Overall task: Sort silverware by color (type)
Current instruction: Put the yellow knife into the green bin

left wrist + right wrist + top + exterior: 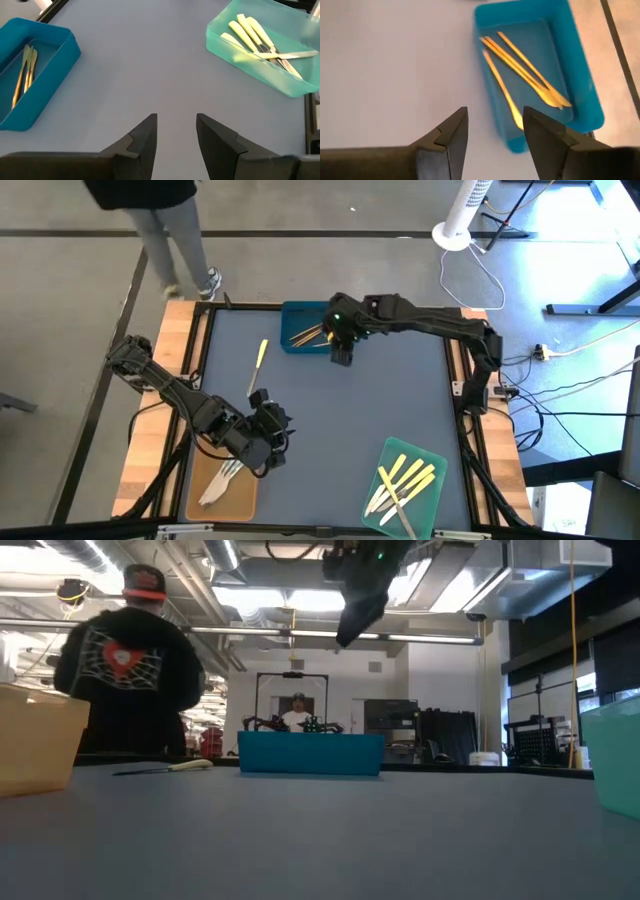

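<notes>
Golden-brown utensils [522, 70] lie in the blue tray [292, 313] at the far middle of the table. My right gripper [342, 356] hangs open above that tray's right end, nothing between its fingers [451, 137]. One pale yellow-handled knife [258, 364] lies flat on the mat. Silvery-white utensils [222, 478] rest in the tan tray [245, 498] at the near left. Pale yellow utensils [405, 480] fill the green tray [436, 462] at the near right. My left gripper [272, 442] is open and empty over the mat by the tan tray.
A person in dark clothes stands beyond the table's far left corner [150, 210]. Wooden borders [160, 380] and a black frame edge the grey mat. Open mat [370, 410] lies between the three trays.
</notes>
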Robot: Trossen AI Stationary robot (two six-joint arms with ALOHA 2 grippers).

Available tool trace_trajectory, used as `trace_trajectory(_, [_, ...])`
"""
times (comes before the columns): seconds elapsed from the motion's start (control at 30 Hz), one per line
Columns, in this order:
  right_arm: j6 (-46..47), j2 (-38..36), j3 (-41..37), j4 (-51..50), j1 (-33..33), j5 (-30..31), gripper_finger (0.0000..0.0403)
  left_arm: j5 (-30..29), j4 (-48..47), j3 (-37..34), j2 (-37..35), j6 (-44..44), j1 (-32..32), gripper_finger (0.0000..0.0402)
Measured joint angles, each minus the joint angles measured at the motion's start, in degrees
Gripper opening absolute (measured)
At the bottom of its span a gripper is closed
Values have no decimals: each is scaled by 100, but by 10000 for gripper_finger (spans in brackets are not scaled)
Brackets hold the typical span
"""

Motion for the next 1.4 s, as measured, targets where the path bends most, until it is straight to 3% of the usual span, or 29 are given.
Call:
trace_trajectory(0.27, [150, -487, 0, -382, 873, 178, 177, 158, -197, 7, 0, 2, 449, 131])
trace_trajectory(0.43, [432, -803, 0, -775, 1446, 837, 177, 487, -505, 7, 0, 3, 848, 131])
trace_trajectory(0.87, [1549, -1335, -36, -1903, 2818, 2202, 177, 502, -600, 7, 0, 253, 1612, 131])
trace_trajectory(1.13, [2276, -2048, -1316, -1753, 3393, 2451, 177, 507, -632, 7, 0, 254, 2033, 131])
trace_trajectory(1.4, [2796, -2987, -2994, -597, 3730, 2246, 177, 511, -1427, 7, 0, -153, 2743, 131])
